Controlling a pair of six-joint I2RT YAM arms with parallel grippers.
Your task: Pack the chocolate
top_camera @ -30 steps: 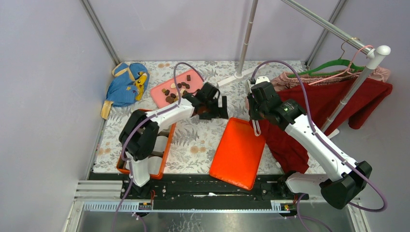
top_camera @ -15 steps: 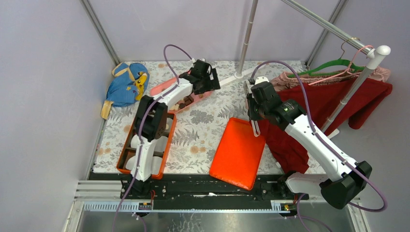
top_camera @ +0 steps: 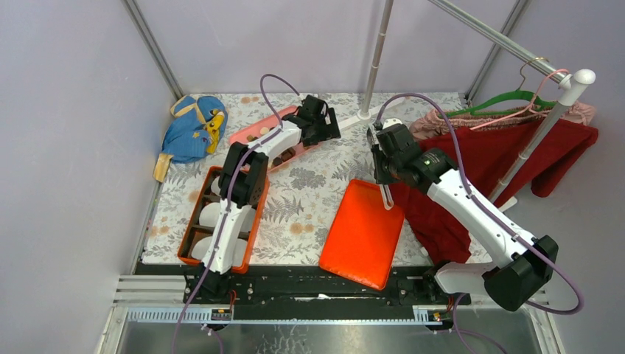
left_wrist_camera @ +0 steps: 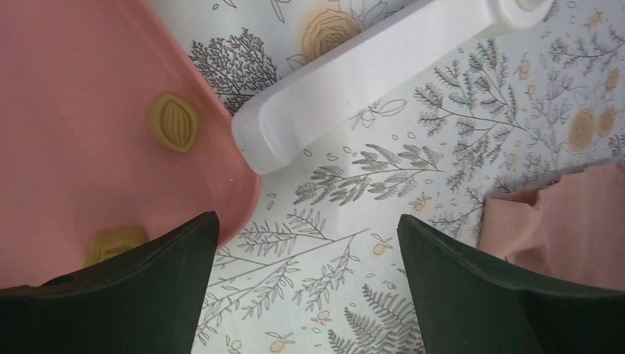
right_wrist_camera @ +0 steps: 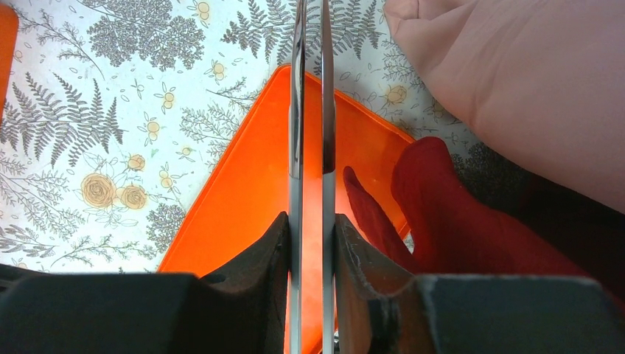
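The left end effector [left_wrist_camera: 304,228] gapes wide over the pink tray [left_wrist_camera: 74,88] of chocolate [left_wrist_camera: 175,122], the right end effector [right_wrist_camera: 311,221] clamped on metal tongs [right_wrist_camera: 297,88] above an orange tray [right_wrist_camera: 243,192].

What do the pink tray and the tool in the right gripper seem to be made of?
The pink tray: probably plastic, matte, with a finely dotted texture and a rounded rim. The tongs in the right gripper: likely polished metal; the two thin blades reflect the orange below.
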